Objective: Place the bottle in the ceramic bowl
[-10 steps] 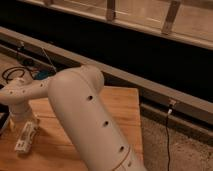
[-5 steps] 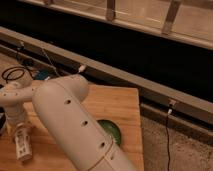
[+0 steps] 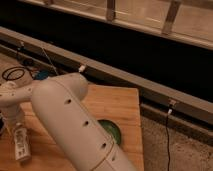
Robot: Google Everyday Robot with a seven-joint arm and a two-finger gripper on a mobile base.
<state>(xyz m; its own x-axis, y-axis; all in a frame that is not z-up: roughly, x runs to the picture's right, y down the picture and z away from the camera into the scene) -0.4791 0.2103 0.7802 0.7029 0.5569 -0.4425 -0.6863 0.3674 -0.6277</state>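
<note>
My gripper is white with dark marks. It hangs at the far left, just over the wooden table (image 3: 116, 104), closing on the bottle from above. The ceramic bowl (image 3: 115, 132) is dark green and glossy. It sits on the table near its front right, partly hidden behind my large white arm (image 3: 70, 117). The bottle is well to the left of the bowl, with the arm between them.
A black coiled cable (image 3: 14, 74) and a blue object (image 3: 42, 75) lie at the table's back left. A grey rail (image 3: 125, 77) runs behind the table. The table's right edge drops to a speckled floor with a thin cable (image 3: 167, 142).
The arm has swung so that more of the table and the green bowl now show. The gripper has moved slightly down and toward the front left.
</note>
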